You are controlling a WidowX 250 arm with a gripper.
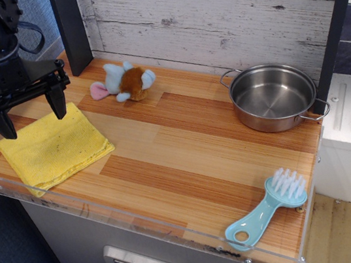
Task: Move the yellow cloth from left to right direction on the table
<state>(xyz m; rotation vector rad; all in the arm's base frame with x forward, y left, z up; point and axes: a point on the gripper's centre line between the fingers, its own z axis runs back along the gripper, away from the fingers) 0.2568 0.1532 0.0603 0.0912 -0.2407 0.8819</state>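
The yellow cloth point(54, 149) lies folded flat at the left end of the wood-grain table point(185, 150), near the clear front edge. My black gripper point(33, 118) hangs open over the cloth's far edge. Its two fingers are spread wide, one fingertip point(60, 109) at the cloth's back corner and the other at its left side. It holds nothing, and whether the tips touch the cloth cannot be told.
A small plush toy point(124, 82) lies at the back, just right of the gripper. A steel pot point(274, 97) stands at the back right. A light-blue brush point(268, 209) lies at the front right corner. A dark post point(71, 29) stands behind the gripper.
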